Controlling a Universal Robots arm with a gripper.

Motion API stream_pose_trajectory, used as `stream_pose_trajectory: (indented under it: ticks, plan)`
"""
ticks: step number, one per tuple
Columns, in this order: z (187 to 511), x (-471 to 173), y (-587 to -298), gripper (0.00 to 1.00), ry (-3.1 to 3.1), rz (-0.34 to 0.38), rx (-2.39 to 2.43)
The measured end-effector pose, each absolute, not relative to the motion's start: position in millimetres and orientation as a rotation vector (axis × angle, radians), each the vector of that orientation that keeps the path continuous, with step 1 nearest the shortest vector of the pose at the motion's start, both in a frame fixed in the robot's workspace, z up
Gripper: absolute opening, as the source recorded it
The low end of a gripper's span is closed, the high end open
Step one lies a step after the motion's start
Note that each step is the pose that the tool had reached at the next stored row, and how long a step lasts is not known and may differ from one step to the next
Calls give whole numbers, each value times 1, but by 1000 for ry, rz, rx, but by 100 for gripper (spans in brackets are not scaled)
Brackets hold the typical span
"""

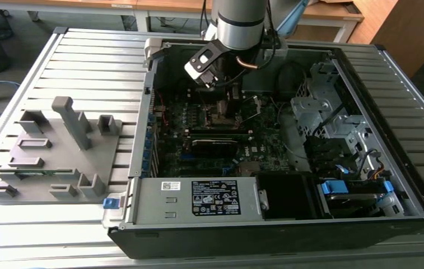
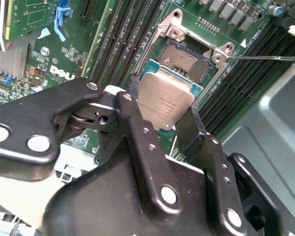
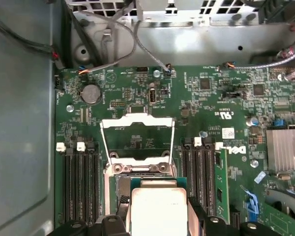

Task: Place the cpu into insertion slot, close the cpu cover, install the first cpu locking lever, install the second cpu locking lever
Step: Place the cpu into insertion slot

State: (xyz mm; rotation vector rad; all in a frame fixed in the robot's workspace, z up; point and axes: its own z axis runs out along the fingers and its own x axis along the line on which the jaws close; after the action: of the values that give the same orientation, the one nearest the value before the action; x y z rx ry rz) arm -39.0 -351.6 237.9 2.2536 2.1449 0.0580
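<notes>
My gripper (image 2: 162, 105) pinches the cpu (image 2: 168, 93) by two edges, close over the bare insertion slot (image 2: 187, 61), not yet seated. The cpu cover (image 3: 137, 120) stands swung open and one locking lever (image 2: 265, 57) looks unlatched. All four steps remain.

Your silver-topped square cpu (image 2: 166, 101) hangs just over the dark, open insertion slot (image 2: 187, 61), not yet seated. You'll see the cpu cover (image 3: 137, 123) swung up, open.
</notes>
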Motion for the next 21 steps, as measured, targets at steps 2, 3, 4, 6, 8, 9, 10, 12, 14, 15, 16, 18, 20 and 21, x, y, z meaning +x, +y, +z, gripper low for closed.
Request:
stream_pose_trajectory:
  ticks: [2, 3, 4, 6, 8, 9, 10, 12, 14, 15, 16, 18, 20, 21]
  plan:
    - [238, -39, -352, 54, 2148, 67, 2258]
    - [238, -39, -352, 54, 2151, 73, 2261]
    - [238, -39, -352, 54, 2153, 78, 2263]
    - [237, -39, -352, 54, 2154, 82, 2265]
    - [236, -40, -352, 54, 2154, 82, 2265]
    - [235, -40, -352, 54, 2155, 82, 2265]
    - [234, -40, -352, 54, 2155, 82, 2265]
    - [233, -41, -351, 54, 2155, 83, 2266]
    - [232, -41, -349, 54, 2155, 84, 2266]
    - [232, -41, -349, 54, 2155, 84, 2266]
    - [231, -42, -348, 54, 2155, 84, 2266]
    - [231, -42, -348, 54, 2155, 84, 2266]
    - [230, -42, -348, 54, 2155, 84, 2266]
    - [230, -42, -348, 54, 2155, 84, 2266]
